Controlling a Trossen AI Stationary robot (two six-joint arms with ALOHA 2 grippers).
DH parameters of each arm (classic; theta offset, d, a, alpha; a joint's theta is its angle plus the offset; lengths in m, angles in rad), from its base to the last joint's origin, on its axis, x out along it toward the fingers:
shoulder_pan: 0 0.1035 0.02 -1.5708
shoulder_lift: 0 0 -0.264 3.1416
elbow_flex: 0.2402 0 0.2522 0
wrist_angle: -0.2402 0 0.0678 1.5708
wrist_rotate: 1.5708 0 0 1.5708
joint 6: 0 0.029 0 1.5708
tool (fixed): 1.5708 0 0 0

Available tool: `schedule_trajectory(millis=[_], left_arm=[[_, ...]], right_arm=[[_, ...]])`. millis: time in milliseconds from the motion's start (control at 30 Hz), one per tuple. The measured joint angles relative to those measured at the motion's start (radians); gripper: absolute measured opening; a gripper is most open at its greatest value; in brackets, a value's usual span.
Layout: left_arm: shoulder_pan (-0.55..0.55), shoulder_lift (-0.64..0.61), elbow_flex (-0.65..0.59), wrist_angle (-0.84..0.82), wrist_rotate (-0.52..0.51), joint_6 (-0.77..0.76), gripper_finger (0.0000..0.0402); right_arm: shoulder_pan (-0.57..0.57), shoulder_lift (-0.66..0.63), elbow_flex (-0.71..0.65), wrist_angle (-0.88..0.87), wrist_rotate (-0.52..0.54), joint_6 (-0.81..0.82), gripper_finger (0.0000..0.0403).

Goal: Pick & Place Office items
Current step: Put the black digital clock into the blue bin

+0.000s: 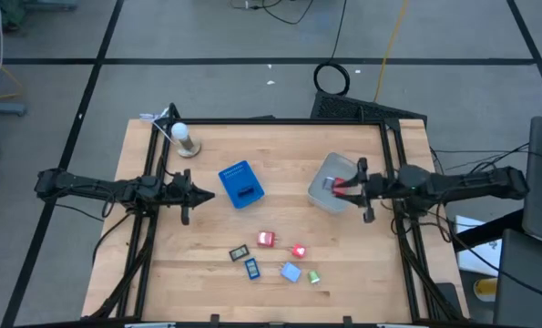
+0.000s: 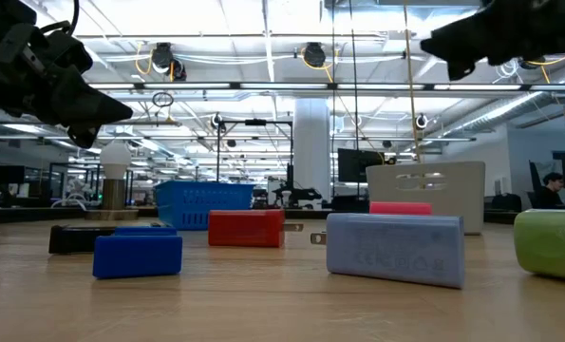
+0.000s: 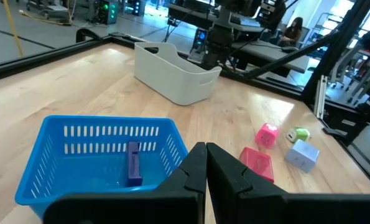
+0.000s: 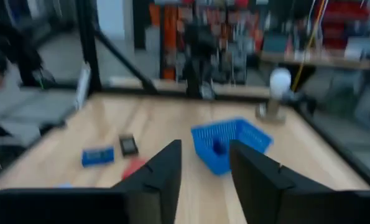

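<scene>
While my right gripper (image 1: 342, 188) hangs over the clear tub (image 1: 330, 173), fingers apart, empty, my left gripper (image 1: 207, 192) waits pinched shut beside the blue basket (image 1: 241, 184), six office items (image 1: 275, 255) near front edge

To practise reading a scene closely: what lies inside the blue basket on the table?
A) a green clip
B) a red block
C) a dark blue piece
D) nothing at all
C: the left wrist view shows a single dark blue piece lying on the floor of the blue basket, while the red and green pieces sit out on the wooden table.
</scene>
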Motion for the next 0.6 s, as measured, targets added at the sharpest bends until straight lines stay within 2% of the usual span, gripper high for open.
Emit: schedule_trajectory(millis=[167,333,600], left_arm=[[0.0,0.0,0.0,0.0,-0.001,-0.002,0.0008],[0.0,0.0,0.0,0.001,-0.001,-0.012,0.0008],[0.0,0.0,0.0,-0.007,-0.002,-0.027,0.0008]], right_arm=[[0.006,-0.154,-0.185,0.208,0.002,0.0,0.0078],[0.006,-0.221,-0.29,0.313,0.003,0.0,0.0042],[0.006,-0.232,-0.295,0.192,-0.002,0.004,0.0002]])
